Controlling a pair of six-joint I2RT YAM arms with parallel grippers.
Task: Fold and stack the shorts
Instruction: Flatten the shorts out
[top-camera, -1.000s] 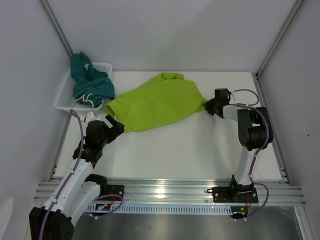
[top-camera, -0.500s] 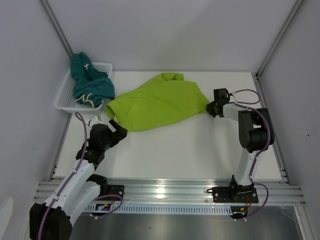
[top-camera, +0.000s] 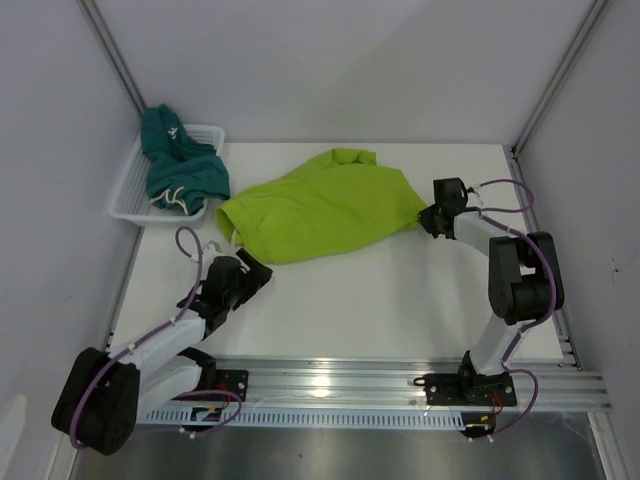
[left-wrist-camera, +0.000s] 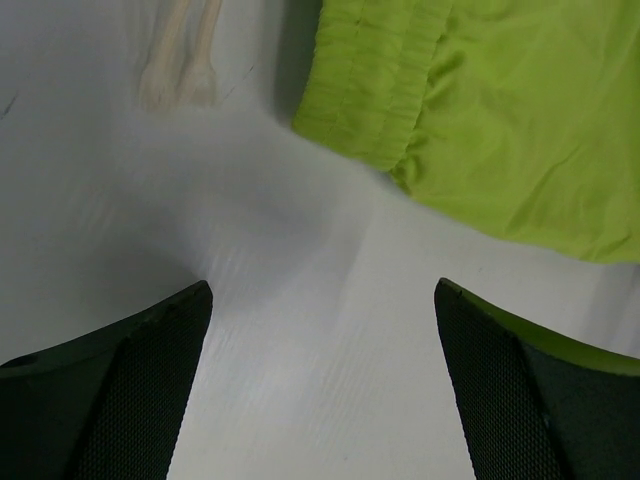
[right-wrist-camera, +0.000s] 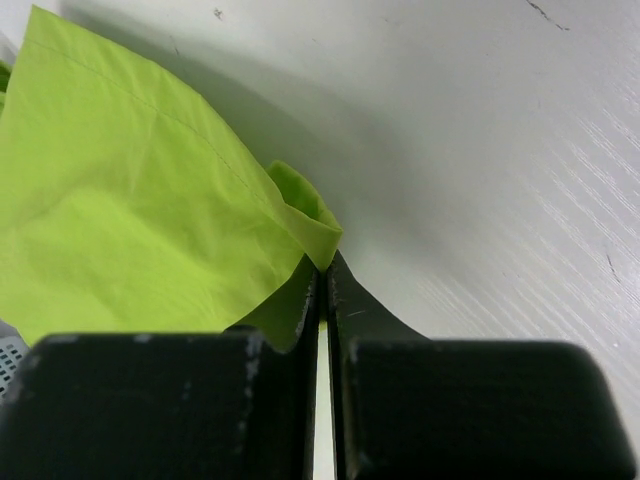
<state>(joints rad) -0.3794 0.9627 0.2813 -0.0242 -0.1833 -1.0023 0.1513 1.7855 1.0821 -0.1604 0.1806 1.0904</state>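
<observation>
Pinched a corner of the lime green shorts (right-wrist-camera: 140, 210) between the right gripper's (right-wrist-camera: 322, 268) closed fingers (cloth spreading left of them). Held the left gripper (left-wrist-camera: 322, 290) spread wide, waistband (left-wrist-camera: 365, 90) just ahead.

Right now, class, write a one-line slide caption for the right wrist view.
Right gripper shut on a corner of the lime green shorts, which lie spread on the white table.

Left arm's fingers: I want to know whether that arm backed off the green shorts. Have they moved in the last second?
Yes. The left fingers drew back toward the table's near edge and slightly right, farther from the basket.
</observation>
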